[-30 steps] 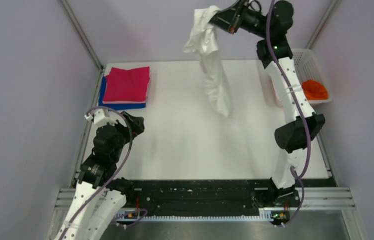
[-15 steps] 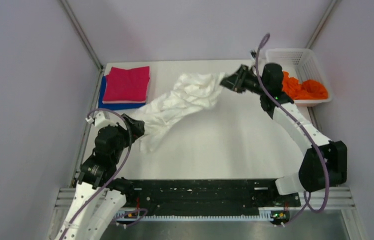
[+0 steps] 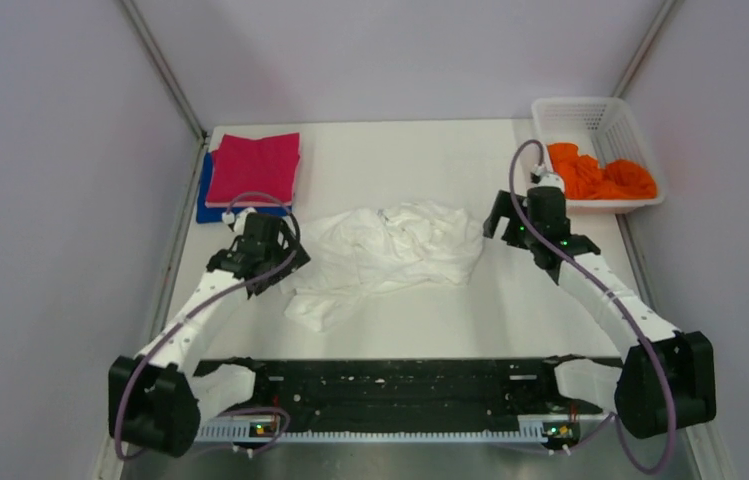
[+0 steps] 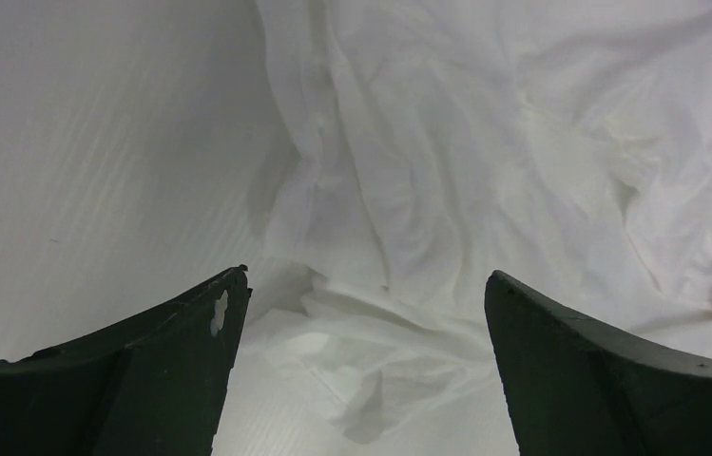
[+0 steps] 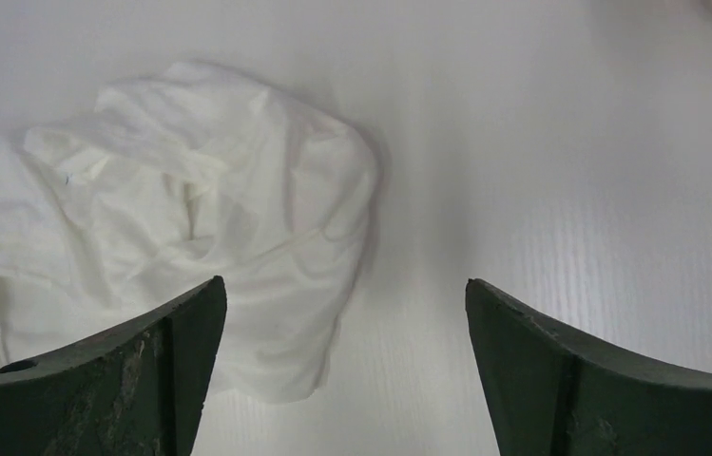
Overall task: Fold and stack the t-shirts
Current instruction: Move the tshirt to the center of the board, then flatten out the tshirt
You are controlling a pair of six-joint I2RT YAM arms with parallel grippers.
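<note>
An orange t-shirt (image 3: 600, 178) was seen bunched in the white lattice basket (image 3: 595, 118), filling its nearer part. Near the basket, toward the middle of the surface (image 3: 430, 330), the right fingers (image 5: 95, 380) were held apart with nothing between them, just short of the white t-shirt (image 3: 390, 250). That shirt was left crumpled and unfolded. On its far side from the basket, the left fingers (image 4: 143, 380) were held apart over its cloth, empty. Farthest from the basket, a folded magenta t-shirt (image 3: 255, 168) was stacked on a blue t-shirt (image 3: 240, 213).
</note>
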